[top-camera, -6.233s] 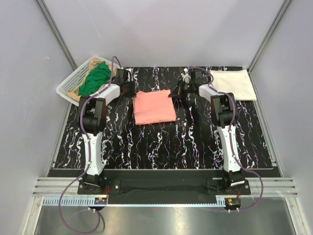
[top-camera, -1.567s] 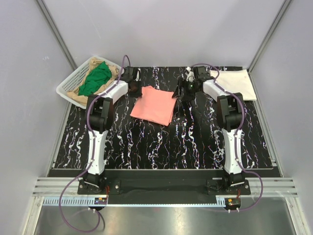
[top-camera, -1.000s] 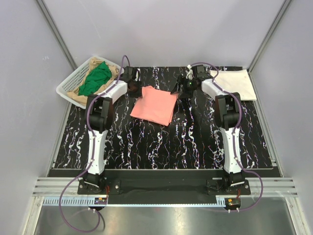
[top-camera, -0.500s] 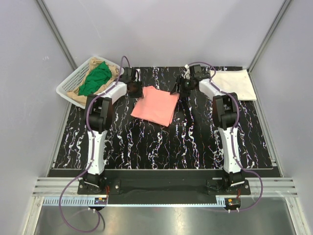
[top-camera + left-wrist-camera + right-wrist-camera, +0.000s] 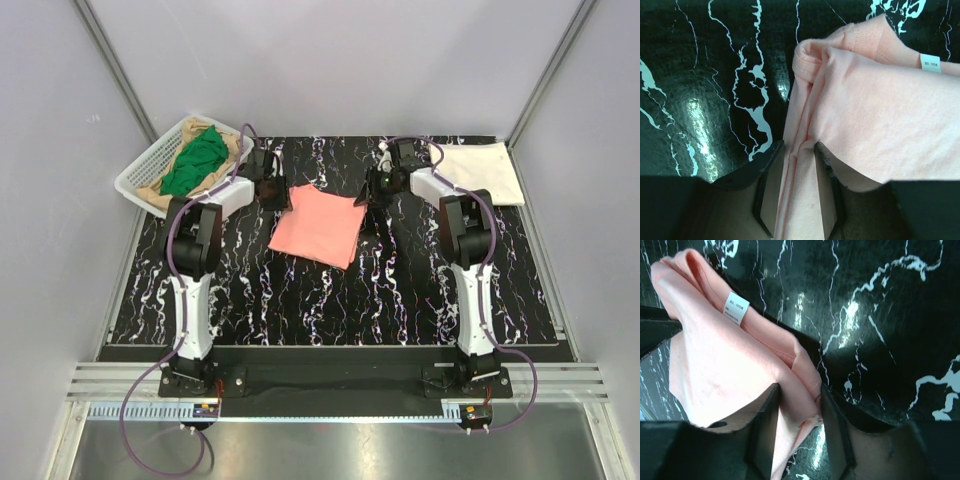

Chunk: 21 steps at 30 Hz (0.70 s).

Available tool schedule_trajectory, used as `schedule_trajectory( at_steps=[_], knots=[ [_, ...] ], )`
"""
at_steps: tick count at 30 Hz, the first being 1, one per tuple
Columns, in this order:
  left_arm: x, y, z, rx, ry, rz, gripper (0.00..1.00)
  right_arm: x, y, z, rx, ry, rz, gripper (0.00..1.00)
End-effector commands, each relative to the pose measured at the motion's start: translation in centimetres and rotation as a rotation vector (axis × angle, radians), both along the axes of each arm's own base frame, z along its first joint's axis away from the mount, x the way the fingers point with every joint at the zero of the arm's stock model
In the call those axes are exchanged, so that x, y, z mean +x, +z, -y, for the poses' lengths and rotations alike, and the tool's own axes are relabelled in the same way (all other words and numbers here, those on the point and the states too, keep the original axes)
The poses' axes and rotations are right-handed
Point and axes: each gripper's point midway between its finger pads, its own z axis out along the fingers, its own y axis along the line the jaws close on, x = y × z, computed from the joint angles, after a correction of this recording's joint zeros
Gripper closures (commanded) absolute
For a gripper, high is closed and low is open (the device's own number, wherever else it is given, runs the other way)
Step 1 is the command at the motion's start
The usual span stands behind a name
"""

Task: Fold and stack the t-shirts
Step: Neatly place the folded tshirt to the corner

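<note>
The salmon-pink folded cloth t-shirt (image 5: pixel 318 226) lies flat on the black white-veined counter (image 5: pixel 300 300) between the two claws. It forms a skewed rectangle, with its two far corners reaching up to them.

The left claw (image 5: pixel 799 150) is part open around the shirt's far left corner. A rolled fold of pink cloth fills the gap between its dark fingers (image 5: pixel 760 170), which stand apart on both sides of it. More of the shirt spreads out to that claw's right, and a small white sewn-in label (image 5: pixel 930 62) shows near the hem.

The right claw (image 5: pixel 799 390) is closing on the far right corner. A bunched edge of the pink cloth sits loosely between its fingers (image 5: pixel 832 420), and the rest of the shirt runs off to that claw's left. Ahead of both claws and on their outer sides there is only glossy counter.

To the right of the right claw, apart from it, a cream-white folded cloth t-shirt (image 5: pixel 478 172) lies flat at the counter's far right corner.

To the left of the left claw, a white plastic mesh basket (image 5: pixel 135 175) sits at the far left corner. It holds a crumpled green cloth t-shirt (image 5: pixel 195 160) on top of a tan cloth t-shirt (image 5: pixel 150 188).
</note>
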Motion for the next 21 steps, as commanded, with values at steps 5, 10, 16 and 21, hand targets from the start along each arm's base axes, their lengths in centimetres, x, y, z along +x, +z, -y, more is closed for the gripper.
schedule_trajectory(
  at_steps=[5,10,16,21],
  knots=[
    [-2.0,1.4,0.6,-0.044,-0.024,-0.036,0.6,-2.8,0.1,0.5,-0.032,0.047,-0.036,0.76],
    [-2.0,8.2,0.4,-0.06,-0.026,0.055,0.56,-3.3,1.6,0.8,-0.044,0.064,0.0,0.97],
    [-6.2,16.1,-0.7,-0.081,-0.027,0.147,0.52,-3.8,3.9,1.5,-0.074,0.066,0.053,1.0],
    [-11.0,18.5,-0.5,-0.126,-0.092,0.187,0.5,-3.9,5.3,3.7,-0.204,0.078,0.12,1.0]
  ],
)
